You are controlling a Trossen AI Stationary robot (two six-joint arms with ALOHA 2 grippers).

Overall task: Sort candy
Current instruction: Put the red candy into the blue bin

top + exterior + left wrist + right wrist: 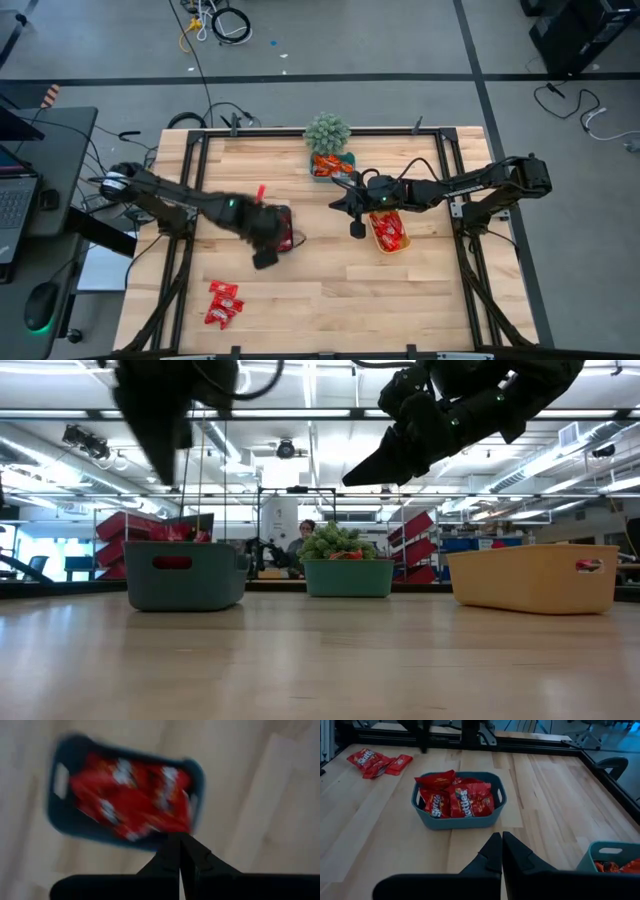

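Note:
A dark blue tray [287, 232] near the table's middle is heaped with red candy [131, 795]. My left gripper [180, 845] hangs over that tray's near rim, pointing steeply down, shut and with nothing between its fingers. My right gripper [501, 845] hovers above the table to the tray's right, also shut with nothing in it, pointing at the tray [456, 802]. A few loose red candy packets [222, 302] lie flat on the wood at the near left. Red candy also fills a yellow tray [388, 232], and a teal tray [330, 166] holds orange candy.
A small green potted plant [328, 131] stands at the far edge behind the teal tray. A black frame [190, 170] borders the tabletop. Bare wood [400, 300] lies in the near right part. In the low view a person [306, 532] sits in the room beyond.

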